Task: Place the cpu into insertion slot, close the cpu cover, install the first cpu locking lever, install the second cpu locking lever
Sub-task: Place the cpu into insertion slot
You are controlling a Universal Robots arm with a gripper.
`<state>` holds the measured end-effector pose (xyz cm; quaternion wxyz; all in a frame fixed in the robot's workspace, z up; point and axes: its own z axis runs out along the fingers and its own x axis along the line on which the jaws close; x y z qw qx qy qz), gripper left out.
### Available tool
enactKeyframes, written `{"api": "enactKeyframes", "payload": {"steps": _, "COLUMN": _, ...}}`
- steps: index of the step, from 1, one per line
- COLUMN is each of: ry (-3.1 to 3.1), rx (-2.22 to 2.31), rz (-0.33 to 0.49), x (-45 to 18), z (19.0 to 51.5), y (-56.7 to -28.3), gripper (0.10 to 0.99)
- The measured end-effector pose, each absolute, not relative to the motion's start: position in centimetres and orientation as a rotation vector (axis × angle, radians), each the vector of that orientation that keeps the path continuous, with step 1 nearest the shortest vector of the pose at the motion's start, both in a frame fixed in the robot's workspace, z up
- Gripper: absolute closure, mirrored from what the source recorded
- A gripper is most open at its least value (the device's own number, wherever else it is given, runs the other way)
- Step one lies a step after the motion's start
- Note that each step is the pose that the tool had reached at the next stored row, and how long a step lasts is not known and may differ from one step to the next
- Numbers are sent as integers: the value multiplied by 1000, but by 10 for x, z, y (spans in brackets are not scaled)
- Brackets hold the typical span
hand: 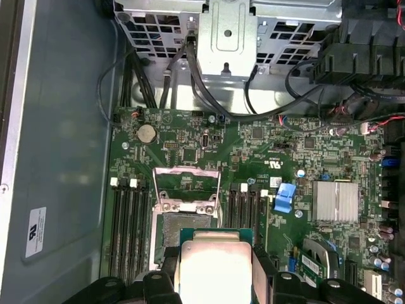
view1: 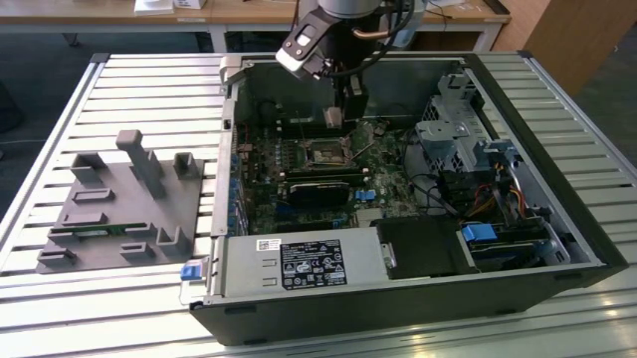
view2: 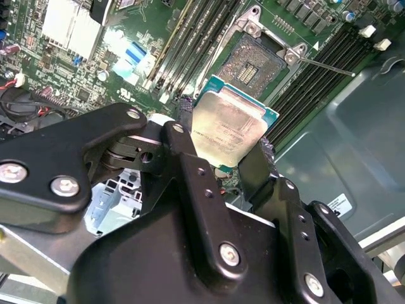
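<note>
- Gripper (view2: 224, 130): its black fingers (view2: 183, 126) are wide apart on two opposite edges of the cpu (view2: 228, 130), as seen in both wrist views.
- The cpu (view1: 333, 117) is held clear of the motherboard (view1: 298, 216), pale metal face outward. In the exterior view it is at twelve o'clock of the insertion slot (view1: 327, 154), apart from it.
- The insertion slot (hand: 186, 225) is seen uncovered, with its dark centre exposed and nothing seated in it.
- The cpu cover (hand: 188, 171) is swung open, off the slot, in the first wrist view.
- A thin locking lever (view2: 329, 66) is seen swung out beside the slot (view2: 253, 60) in the second wrist view.
- In the exterior view a grey fixture tray (view1: 119, 216) is noted at nine o'clock of the computer case (view1: 398, 298), on the slatted table (view1: 149, 89).
</note>
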<state>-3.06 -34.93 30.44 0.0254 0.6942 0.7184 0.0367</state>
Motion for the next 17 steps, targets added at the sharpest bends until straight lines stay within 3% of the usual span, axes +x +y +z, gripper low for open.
{"api": "enactKeyframes", "payload": {"steps": 17, "ry": 2222, "rx": 2147, "rz": 112, "x": -31, "z": 297, "y": -349, "gripper": 549}}
